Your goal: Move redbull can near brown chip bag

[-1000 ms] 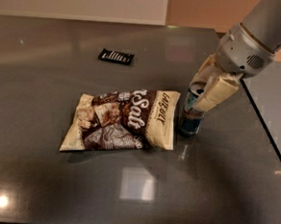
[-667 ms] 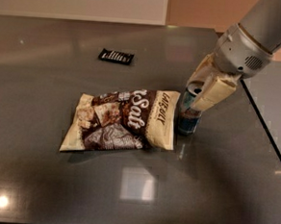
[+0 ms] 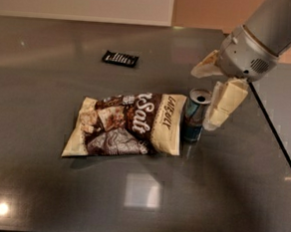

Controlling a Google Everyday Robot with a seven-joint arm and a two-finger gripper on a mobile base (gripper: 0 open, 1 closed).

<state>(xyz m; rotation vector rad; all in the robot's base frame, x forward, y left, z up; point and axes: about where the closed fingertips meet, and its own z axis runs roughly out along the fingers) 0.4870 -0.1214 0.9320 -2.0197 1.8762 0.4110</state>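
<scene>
The redbull can [image 3: 194,120] stands upright on the dark table, blue and silver with its silver top showing. Its left side is right against the right edge of the brown chip bag [image 3: 127,124], which lies flat with white "Salt" lettering. My gripper [image 3: 205,96] is just above and to the right of the can, open. One cream finger [image 3: 225,102] hangs beside the can's right side and the other finger [image 3: 205,68] is behind and above it. The can is not held.
A small black wrapper [image 3: 120,59] lies at the back of the table, left of centre. The table's right edge [image 3: 276,132] runs diagonally just right of the gripper. A bright light reflection lies on the table in front of the bag.
The gripper was closed around the can's top; now its fingers have spread apart, leaving the can standing by the bag.
</scene>
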